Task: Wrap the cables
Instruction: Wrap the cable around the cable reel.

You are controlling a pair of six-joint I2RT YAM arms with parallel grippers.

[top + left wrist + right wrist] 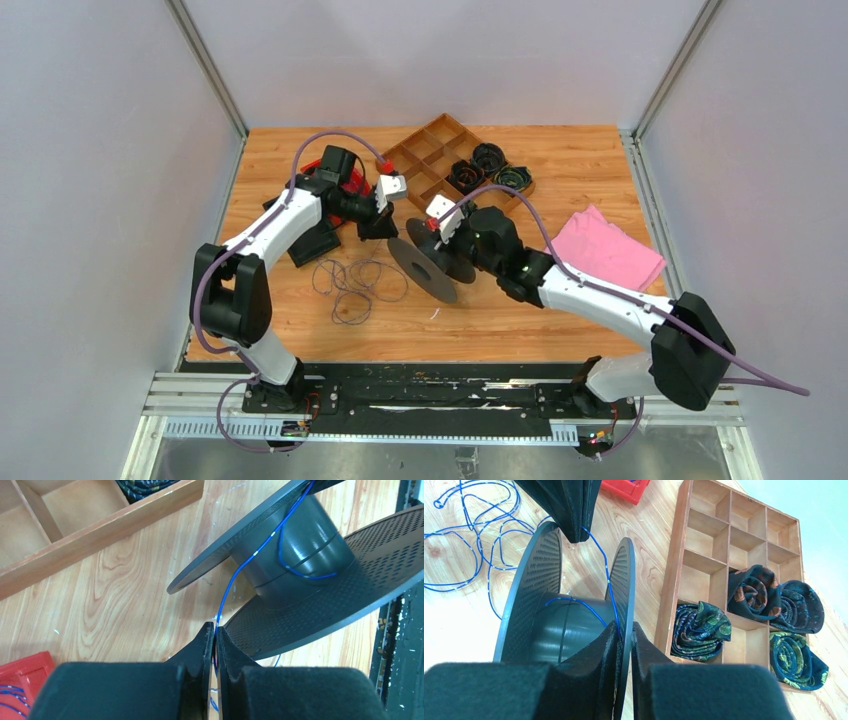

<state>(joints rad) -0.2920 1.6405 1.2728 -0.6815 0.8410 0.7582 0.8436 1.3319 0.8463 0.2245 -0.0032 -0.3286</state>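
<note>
1. The left claw (215, 630) is seen clenched on the cable (231, 582). The thin blue wire is pinched between the two black fingertips, just beside the rim of the spool (529, 580).
2. The right claw (625, 630) is closed on the spool. The edge of one perforated flange is clamped between its fingers.
3. The spool is held with its axis about level, so that both round flanges stand on edge. It cannot be told whether the lower rims touch the table (560, 180).
4. The loose free end of the cable is laid over the dark grey core. From the right claw's fingertips the cable is led to the left claw.
5. The rest of the cable is spread in loose loops on the table, to the left of the spool and near the left arm.
6. A wooden tray (674, 570) with many compartments is placed behind the spool. Rolled fabrics (701, 630) with dark patterns are kept in four of its near compartments.
7. A pink cloth (605, 250) is laid on the right part of the table, well apart from the spool.
8. A red box (25, 672) is seen behind the left arm, and some blue wire is visible in it.
</note>
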